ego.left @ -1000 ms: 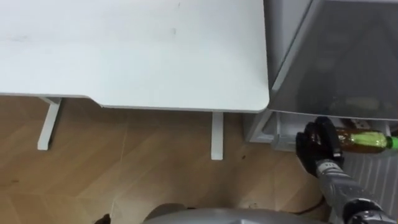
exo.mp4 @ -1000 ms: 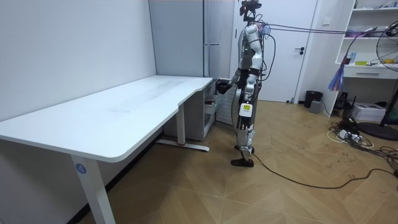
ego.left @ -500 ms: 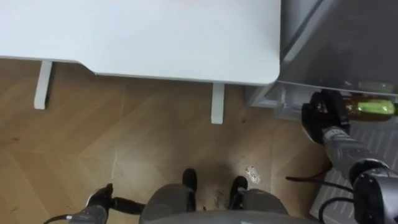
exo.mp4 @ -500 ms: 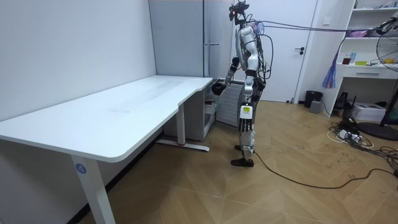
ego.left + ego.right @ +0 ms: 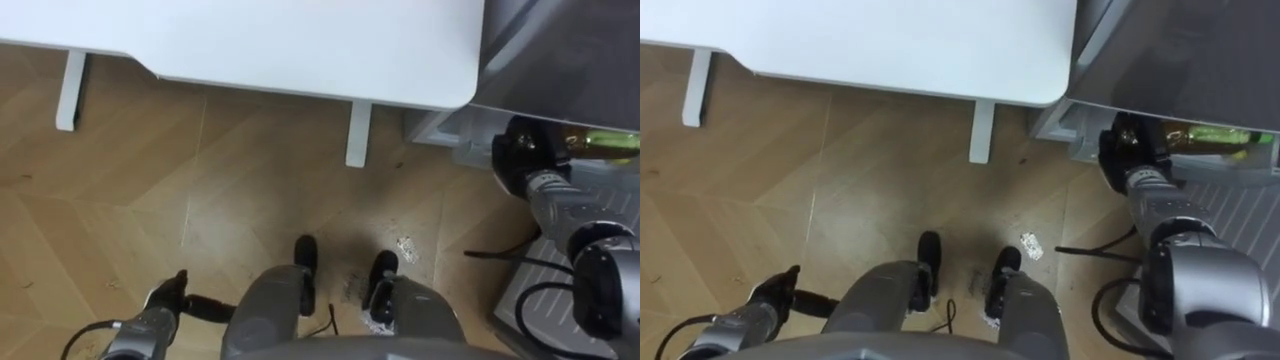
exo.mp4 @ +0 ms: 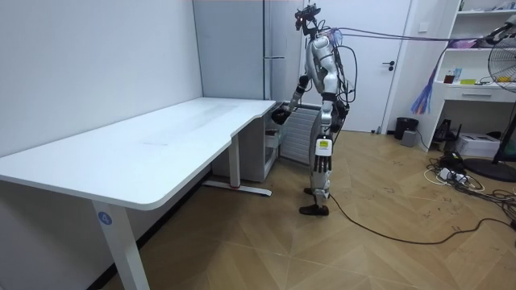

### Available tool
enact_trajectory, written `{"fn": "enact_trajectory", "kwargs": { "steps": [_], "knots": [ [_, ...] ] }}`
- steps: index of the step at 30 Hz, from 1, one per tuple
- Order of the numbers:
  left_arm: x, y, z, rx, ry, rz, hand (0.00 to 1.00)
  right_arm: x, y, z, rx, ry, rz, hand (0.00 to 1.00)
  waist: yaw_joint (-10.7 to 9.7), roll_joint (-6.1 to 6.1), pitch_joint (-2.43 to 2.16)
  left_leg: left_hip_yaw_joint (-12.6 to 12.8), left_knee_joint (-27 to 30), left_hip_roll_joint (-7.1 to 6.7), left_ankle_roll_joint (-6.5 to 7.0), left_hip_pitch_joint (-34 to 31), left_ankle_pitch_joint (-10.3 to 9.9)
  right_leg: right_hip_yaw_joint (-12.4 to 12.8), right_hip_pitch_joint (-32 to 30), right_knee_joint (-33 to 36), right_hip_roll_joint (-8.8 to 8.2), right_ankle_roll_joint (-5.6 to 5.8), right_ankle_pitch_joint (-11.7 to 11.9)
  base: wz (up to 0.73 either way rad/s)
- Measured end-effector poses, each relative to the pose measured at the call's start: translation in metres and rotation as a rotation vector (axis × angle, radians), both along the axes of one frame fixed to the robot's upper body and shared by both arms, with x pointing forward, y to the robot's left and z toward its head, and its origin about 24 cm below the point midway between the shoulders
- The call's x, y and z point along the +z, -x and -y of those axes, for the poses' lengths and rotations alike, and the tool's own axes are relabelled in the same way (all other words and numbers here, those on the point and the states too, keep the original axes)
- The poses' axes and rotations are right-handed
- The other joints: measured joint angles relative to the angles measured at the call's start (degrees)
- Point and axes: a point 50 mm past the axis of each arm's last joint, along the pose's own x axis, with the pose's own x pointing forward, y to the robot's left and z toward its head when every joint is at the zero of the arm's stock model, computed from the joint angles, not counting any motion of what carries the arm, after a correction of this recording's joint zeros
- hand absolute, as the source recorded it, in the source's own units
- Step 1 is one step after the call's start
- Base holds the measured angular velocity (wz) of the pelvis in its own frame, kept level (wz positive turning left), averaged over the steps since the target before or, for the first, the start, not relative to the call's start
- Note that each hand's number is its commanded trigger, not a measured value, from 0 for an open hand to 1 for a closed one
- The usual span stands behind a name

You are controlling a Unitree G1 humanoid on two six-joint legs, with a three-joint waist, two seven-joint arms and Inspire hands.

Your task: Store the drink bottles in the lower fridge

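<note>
Robot stood on wood floor [image 5: 120,200] at end of white desk [image 5: 300,40], facing grey fridge [image 5: 570,50]. Right hand [image 5: 527,158] clamped round bottle [image 5: 605,143], held at fridge's lower edge. Left hand [image 5: 165,297] hung low at side; its state could not be told.

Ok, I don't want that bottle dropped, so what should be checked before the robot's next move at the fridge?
1. Right hand grip on the drink bottle: ok, fingers curled round its base end.
2. Bottle at the lower fridge opening: ok, lying level just below the grey fridge front.
3. Room inside that compartment: cannot tell, hidden.
4. Bottle resting on a shelf: cannot tell.
5. Left hand clear of the white table: ok, low beside the body.
</note>
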Motion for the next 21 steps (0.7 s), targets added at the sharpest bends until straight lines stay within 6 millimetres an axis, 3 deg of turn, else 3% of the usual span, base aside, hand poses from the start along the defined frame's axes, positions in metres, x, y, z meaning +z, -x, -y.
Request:
{"fn": "enact_trajectory", "kwargs": {
  "steps": [6,7,8,9,21],
  "knots": [
    [-0.001,0.0,0.002,0.006,0.008,-0.003,0.0,0.004,-0.004,0.003,0.007,0.016,-0.015,1.0,0.83,0.0,0.0,0.01,-0.16,-0.07,0.01,0.07,0.01,0.69,-0.74,1.06,-0.51,-0.16,-0.26,-0.05],
    [-0.001,0.0,0.003,0.006,0.006,-0.003,0.0,0.005,-0.004,0.003,0.01,0.019,-0.018,0.82,0.84,0.0,0.0,0.01,-0.16,-0.07,0.01,0.07,0.01,0.7,-0.81,1.17,-0.58,-0.17,-0.29,0.0],
    [-0.001,0.001,0.004,0.004,0.002,-0.005,0.0,0.006,-0.005,0.004,0.017,0.021,-0.023,0.2,0.85,0.02,0.0,0.01,-0.15,-0.06,0.02,0.08,0.02,0.74,-0.91,1.33,-0.66,-0.16,-0.34,0.0],
    [-0.001,0.001,0.004,0.004,0.001,-0.005,0.0,0.006,-0.005,0.004,0.018,0.022,-0.024,0.0,0.86,0.0,0.01,0.01,-0.15,-0.06,0.03,0.06,0.02,0.87,-1.17,1.77,-0.8,-0.16,-0.5,0.0],
    [-0.001,0.001,0.001,0.011,-0.018,-0.005,0.0,0.015,-0.013,0.009,0.007,0.034,-0.045,0.0,0.6,0.02,0.05,0.35,-0.12,-0.59,0.02,0.0,0.03,1.12,-2.42,4.26,-1.66,-0.36,-1.71,0.0]
  ]
}}
